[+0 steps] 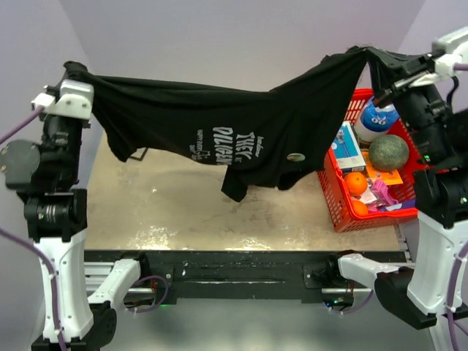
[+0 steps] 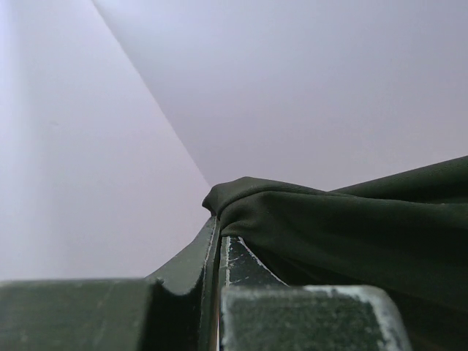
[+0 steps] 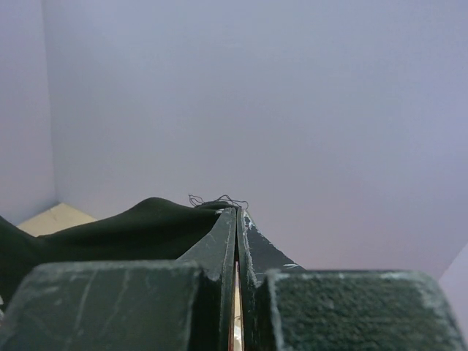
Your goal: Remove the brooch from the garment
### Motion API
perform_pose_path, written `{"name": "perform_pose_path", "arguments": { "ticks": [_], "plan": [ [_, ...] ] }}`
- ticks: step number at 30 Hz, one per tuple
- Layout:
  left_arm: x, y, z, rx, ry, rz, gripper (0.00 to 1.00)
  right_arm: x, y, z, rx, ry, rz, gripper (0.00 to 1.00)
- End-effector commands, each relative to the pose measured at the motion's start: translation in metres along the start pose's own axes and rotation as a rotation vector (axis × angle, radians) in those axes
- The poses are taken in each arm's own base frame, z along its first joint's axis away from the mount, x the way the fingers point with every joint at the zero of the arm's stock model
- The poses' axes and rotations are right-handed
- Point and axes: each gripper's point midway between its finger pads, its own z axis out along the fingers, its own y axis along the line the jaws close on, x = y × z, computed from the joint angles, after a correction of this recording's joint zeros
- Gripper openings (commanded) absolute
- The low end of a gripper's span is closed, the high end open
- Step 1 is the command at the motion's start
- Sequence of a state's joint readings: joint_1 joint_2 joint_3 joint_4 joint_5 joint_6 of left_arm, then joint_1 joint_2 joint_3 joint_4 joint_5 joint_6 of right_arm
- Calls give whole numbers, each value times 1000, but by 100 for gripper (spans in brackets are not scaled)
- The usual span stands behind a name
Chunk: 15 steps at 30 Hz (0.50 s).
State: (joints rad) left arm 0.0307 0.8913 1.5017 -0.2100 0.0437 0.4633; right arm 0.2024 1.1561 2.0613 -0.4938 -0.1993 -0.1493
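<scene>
Pale lilac walls, tan tabletop (image 1: 219,212). Garment (image 1: 219,117), a black T-shirt with white lettering turned sideways, strung high between my hands. My left gripper (image 1: 71,71) pinched tight on its 9 o'clock end, my right gripper (image 1: 373,55) pinched on its 2 o'clock end. Thin black open frame by sleeve hem toward 8 o'clock; pinned or lying on table, cannot tell. Brooch, pale oval, on chest. Red basket (image 1: 333,191) with orange (image 1: 356,183) at 3 o'clock; hanging shirt overlaps its left rim.

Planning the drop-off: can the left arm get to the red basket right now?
Probably not: the left gripper is shut on the T-shirt at far left; the basket sits at far right.
</scene>
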Motion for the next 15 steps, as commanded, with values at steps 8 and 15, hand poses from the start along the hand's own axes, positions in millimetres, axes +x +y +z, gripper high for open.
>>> {"name": "perform_pose_path", "arguments": {
  "ticks": [8,15],
  "plan": [
    [-93,58,-40,-166,-221,62,0,-100,-26,-45,138,-211,-58,0],
    [-70,47,-29,-150,-182,86,0,-84,-29,-22,138,-199,-60,0]
  ]
}}
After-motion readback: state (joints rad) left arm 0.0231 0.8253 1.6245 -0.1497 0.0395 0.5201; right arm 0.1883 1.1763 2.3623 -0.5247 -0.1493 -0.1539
